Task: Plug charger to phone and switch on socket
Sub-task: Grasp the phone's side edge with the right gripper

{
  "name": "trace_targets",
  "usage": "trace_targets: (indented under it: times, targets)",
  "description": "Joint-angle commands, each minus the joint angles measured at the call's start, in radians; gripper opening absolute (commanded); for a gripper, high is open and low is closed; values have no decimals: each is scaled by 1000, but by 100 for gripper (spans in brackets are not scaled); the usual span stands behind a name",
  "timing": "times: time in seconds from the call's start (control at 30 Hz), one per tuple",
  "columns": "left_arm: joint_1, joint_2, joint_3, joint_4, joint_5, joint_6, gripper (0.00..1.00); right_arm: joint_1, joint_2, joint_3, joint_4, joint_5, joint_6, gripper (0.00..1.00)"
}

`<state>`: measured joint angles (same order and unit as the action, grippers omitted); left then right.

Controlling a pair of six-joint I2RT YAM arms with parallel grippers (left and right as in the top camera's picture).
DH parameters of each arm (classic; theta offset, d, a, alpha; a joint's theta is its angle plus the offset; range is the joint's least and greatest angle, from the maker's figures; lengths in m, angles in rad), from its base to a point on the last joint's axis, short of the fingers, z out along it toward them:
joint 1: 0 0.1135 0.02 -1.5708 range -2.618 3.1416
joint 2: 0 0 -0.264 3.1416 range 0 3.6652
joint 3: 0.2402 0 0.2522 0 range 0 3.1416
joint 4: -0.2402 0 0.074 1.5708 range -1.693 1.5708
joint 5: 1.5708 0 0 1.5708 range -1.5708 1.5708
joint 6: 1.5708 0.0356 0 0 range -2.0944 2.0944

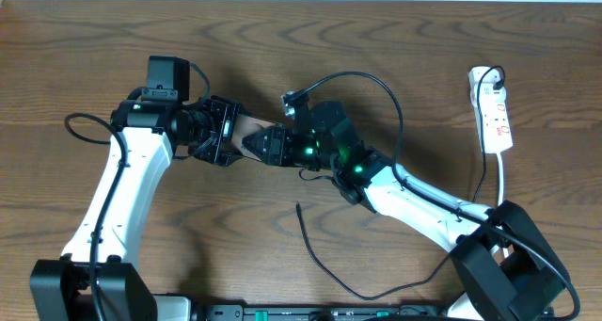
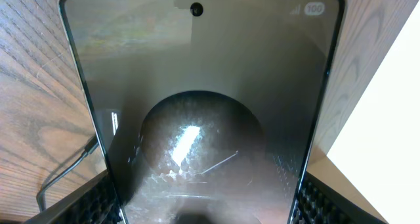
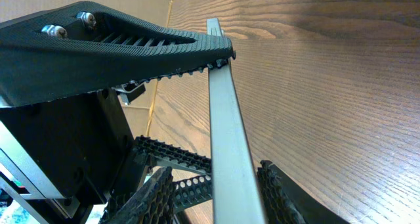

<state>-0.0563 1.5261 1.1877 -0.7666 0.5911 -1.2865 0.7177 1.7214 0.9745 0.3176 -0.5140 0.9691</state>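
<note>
Ribbed pads (image 2: 92, 204) of the left gripper (image 2: 207, 199) fill the bottom corners of its wrist view, clamped on the long edges of the phone (image 2: 203, 106), which is held up over the table (image 1: 423, 39) between the two arms. Its glass face is glossy and smudged, so probably slippery, and the body looks thin, stiff and fragile. The metal side rails are the place to grip, with modest force, never the screen. From the right wrist the phone runs edge-on between the fingers of the right gripper (image 3: 223, 188); the jaws stand close on either side, but I cannot tell whether they press it. Further off, the charger (image 1: 320, 260) lies loose on the wood below the arms, a light, floppy cable best taken just behind its tip. Farthest, the socket (image 1: 494, 109) lies toward the table's right side, well apart, with open wood between.
</note>
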Motion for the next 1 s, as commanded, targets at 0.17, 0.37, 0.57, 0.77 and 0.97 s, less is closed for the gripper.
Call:
trace_targets:
  times: [0.17, 0.37, 0.57, 0.77, 0.97]
  targets:
    - [-2, -19, 26, -2, -1, -13, 7, 10, 7, 11, 0, 15, 2, 38]
    - [-2, -19, 26, -2, -1, -13, 8, 10, 7, 11, 0, 19, 3, 37]
    - [-2, -19, 26, -2, -1, -13, 8, 10, 7, 11, 0, 19, 2, 31]
    - [-2, -19, 26, -2, -1, -13, 8, 10, 7, 11, 0, 26, 2, 26]
    - [-2, -19, 26, -2, -1, -13, 7, 10, 7, 11, 0, 26, 2, 15]
